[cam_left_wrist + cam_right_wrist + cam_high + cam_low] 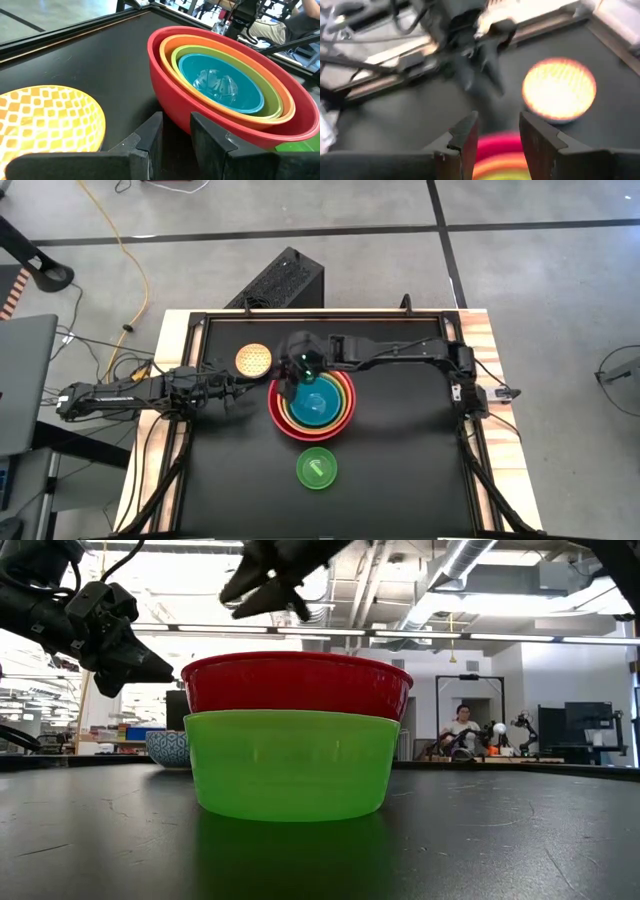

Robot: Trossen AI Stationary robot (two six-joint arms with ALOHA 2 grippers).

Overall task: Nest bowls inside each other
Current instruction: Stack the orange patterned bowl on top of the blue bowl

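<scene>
The large red bowl (275,412) stands upright on the black table with the orange (345,412), lime green (334,423) and blue (316,406) bowls nested in it. A small green bowl (317,468) stands alone nearer the front edge. The yellow patterned bowl (254,360) stands behind and left of the stack. My right gripper (290,388) hangs above the stack's left rim, open and holding nothing; below its fingers the right wrist view shows the red rim (495,142). My left gripper (243,393) hovers just left of the stack, its fingers a little apart (176,132), touching nothing.
A raised frame (330,313) runs round the black table top. The front right part of the table (400,470) is bare. In the low view the small green bowl (290,765) stands in front of the red one (297,685); a person sits far off in the room behind.
</scene>
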